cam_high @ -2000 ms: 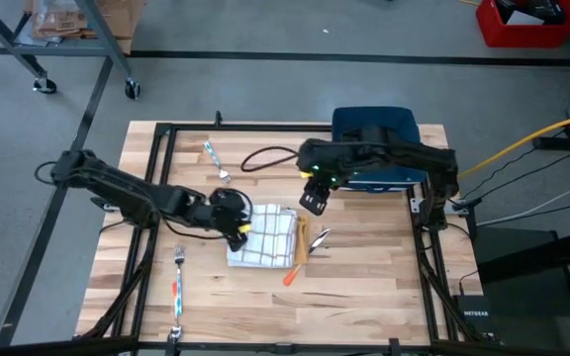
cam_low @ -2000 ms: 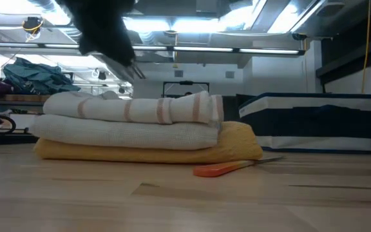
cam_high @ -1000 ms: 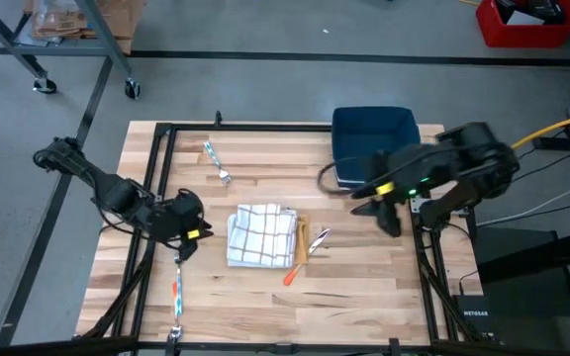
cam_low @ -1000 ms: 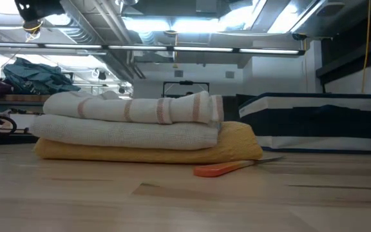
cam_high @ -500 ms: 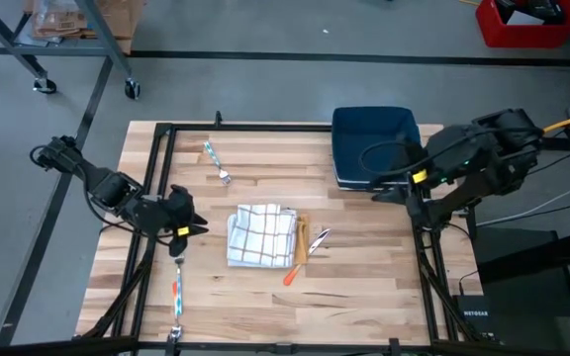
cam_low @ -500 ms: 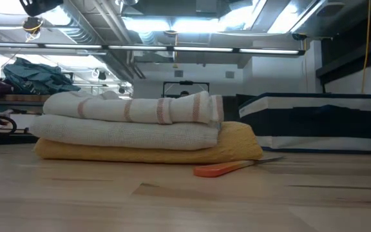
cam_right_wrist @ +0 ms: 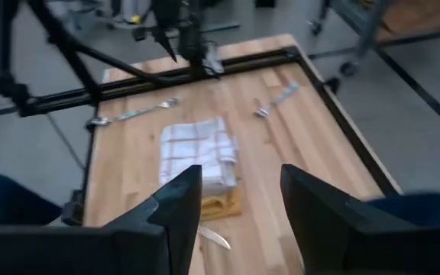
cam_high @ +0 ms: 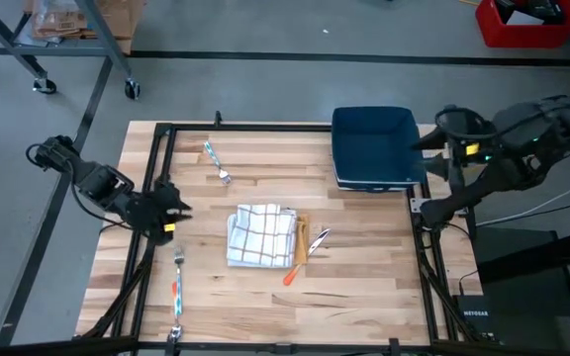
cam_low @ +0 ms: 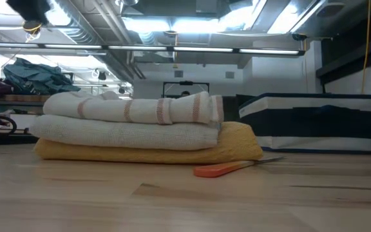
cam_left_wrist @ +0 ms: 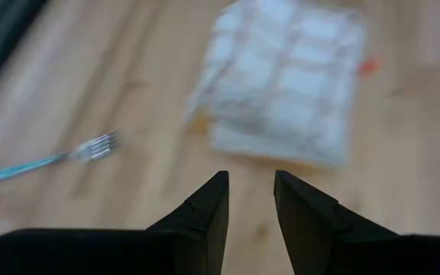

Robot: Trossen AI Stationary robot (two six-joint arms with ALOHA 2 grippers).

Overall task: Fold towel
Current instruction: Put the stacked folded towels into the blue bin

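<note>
The folded checked white towel (cam_high: pixel 262 235) lies mid-table on top of a stack; the low view shows it (cam_low: pixel 134 107) resting on a white waffle cloth (cam_low: pixel 127 134) and a yellow cloth (cam_low: pixel 153 152). My left gripper (cam_high: pixel 172 207) hovers open at the table's left edge, left of the stack; its wrist view shows the towel (cam_left_wrist: pixel 289 84) ahead of the gripper (cam_left_wrist: pixel 249 185). My right gripper (cam_high: pixel 435 134) is open off the table's right side, by the blue bin; its wrist view shows the towel (cam_right_wrist: pixel 197 153) far beyond the gripper (cam_right_wrist: pixel 241 182). Neither gripper touches anything.
A blue bin (cam_high: pixel 374 146) stands at the far right. An orange-handled knife (cam_high: pixel 296 268) lies just right of the stack. One fork (cam_high: pixel 216 161) lies far left, another (cam_high: pixel 177 285) near left. Bare wood shows along the near edge (cam_high: pixel 344 307).
Both arms have drawn away from the towel. My left gripper moved from the stack's left edge toward the table's left edge. My right gripper swung from above the stack toward the right, past the blue bin and off the table. The folded stack stayed where it was.
</note>
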